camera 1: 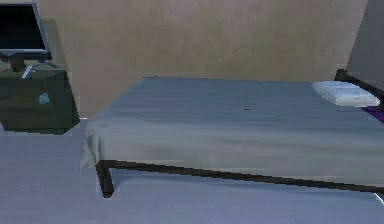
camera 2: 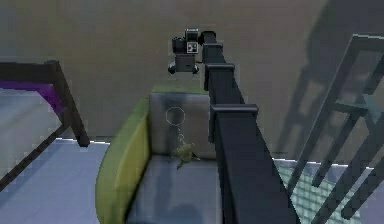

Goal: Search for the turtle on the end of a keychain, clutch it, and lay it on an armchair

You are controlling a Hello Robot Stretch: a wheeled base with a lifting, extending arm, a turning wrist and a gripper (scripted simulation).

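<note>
A small turtle (camera 2: pixel 186 152) on a keychain lies on the grey seat of an armchair (camera 2: pixel 125 160) with green sides. Its thin chain runs up to a ring (camera 2: pixel 175 113) resting against the chair's backrest. My arm (camera 2: pixel 235 130) stretches as a dark bar over the right part of the armchair. The gripper (camera 2: pixel 181 68) sits at its far end, above the top of the backrest. Only bare wall lies behind its fingers, so it holds nothing.
A dark slatted chair frame (camera 2: pixel 345 110) stands right of the arm. A bed's dark end frame (camera 2: pixel 60 100) is left of the armchair. Ahead stands a grey-sheeted bed (camera 1: pixel 230 125) with a white pillow (camera 1: pixel 345 94). A dark cabinet (camera 1: pixel 38 100) with a screen (camera 1: pixel 20 30) is at the left.
</note>
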